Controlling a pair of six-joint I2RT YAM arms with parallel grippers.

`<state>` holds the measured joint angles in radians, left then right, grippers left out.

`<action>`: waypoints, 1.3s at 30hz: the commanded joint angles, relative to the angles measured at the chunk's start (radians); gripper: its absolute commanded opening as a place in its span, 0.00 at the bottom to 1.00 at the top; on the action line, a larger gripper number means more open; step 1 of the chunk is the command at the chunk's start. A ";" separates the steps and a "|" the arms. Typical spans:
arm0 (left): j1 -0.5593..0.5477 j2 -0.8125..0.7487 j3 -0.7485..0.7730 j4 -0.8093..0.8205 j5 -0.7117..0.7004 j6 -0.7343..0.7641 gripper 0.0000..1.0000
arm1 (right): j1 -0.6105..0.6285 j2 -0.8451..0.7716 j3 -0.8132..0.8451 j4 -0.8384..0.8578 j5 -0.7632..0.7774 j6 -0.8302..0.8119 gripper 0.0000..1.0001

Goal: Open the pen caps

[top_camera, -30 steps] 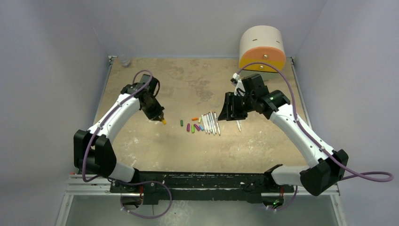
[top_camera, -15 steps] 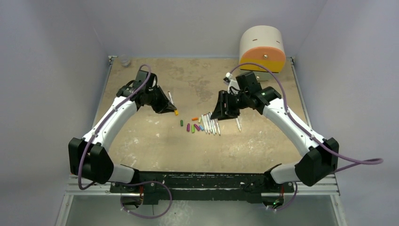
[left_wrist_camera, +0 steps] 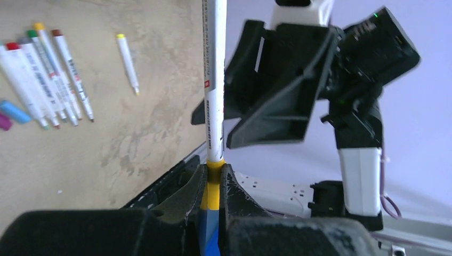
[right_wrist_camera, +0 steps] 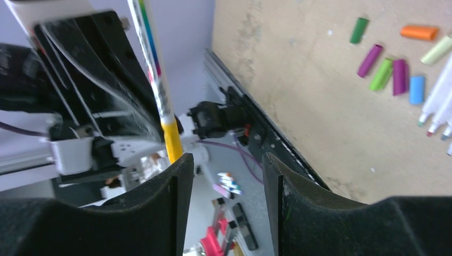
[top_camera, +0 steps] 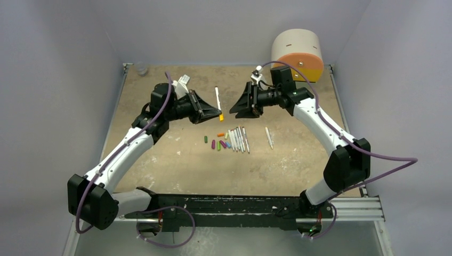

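Left tool (top_camera: 219, 113) and right tool (top_camera: 232, 111) closed in beyond pen row (top_camera: 238, 140) | left tool clamped on yellow cap (left_wrist_camera: 212, 184) of pen (left_wrist_camera: 215, 80) | right tool apart

Both my arms reach in over the table (top_camera: 176, 160), wrists turned toward each other. Left gripper (top_camera: 215, 113) jaws clamped on a pen (left_wrist_camera: 215, 80). Right gripper (top_camera: 235, 110) jaws parted, facing it.

Around me: tan table (top_camera: 176, 160), mottled, with pale scuffed patches. Plain grey-lilac walls (top_camera: 213, 26) box it in left, far and right. Round cream-and-orange drawer unit (top_camera: 297, 53) at the far right corner; small clear thing (top_camera: 141, 68) at the far left corner, can't tell what. Black rail (top_camera: 229, 205) along the near edge, grey surface (top_camera: 240, 242) below it. Light is even, shadows soft.
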<state>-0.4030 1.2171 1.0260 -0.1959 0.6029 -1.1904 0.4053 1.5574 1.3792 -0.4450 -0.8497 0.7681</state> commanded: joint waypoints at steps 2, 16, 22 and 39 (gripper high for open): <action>-0.046 -0.026 -0.015 0.245 0.051 -0.089 0.00 | -0.029 0.003 0.015 0.240 -0.161 0.179 0.53; -0.095 0.031 -0.007 0.299 0.037 -0.107 0.00 | -0.059 -0.007 0.015 0.361 -0.169 0.255 0.53; -0.105 0.051 -0.010 0.308 0.029 -0.112 0.00 | -0.098 -0.047 -0.028 0.431 -0.162 0.303 0.49; -0.151 0.114 0.004 0.375 0.024 -0.141 0.00 | -0.094 0.016 0.052 0.204 -0.162 0.110 0.42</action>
<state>-0.5419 1.3258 1.0161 0.1108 0.6273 -1.3251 0.3069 1.5726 1.3804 -0.1680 -0.9894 0.9550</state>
